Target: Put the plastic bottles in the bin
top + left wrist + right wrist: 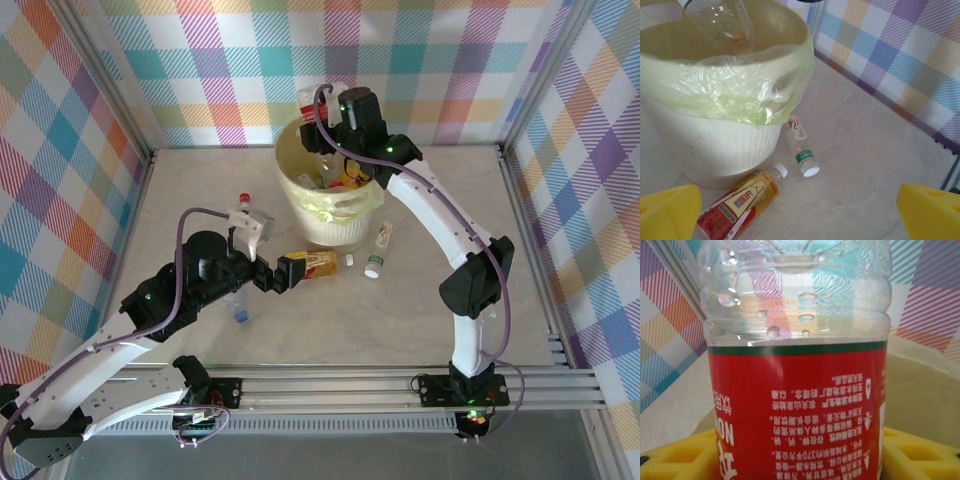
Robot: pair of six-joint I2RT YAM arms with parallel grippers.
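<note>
**Plaid walls, pale bench [420, 300]: red-label bottle [797, 405] above bin [330, 232]**

Right claw [800, 460] opening around red-label bottle, clear end hanging over yellow-green liner [740, 85]. Left claw [800, 220] spread wide, empty, high over bench. Ahead of its yellow pads [670, 210]: orange-filled bottle [740, 202] lying at bin's foot, white cap toward 1 small clear bottle [802, 156] on its side, just beside.

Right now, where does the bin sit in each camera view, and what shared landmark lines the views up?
Top external: the bin stands mid-table, toward the far wall.
Left wrist: the bin takes up the upper left, liner draped over its rim.
Right wrist: the bin is the pale wall at the right, behind the red-label bottle.
Shared landmark: the checked wall beyond the bin.
</note>
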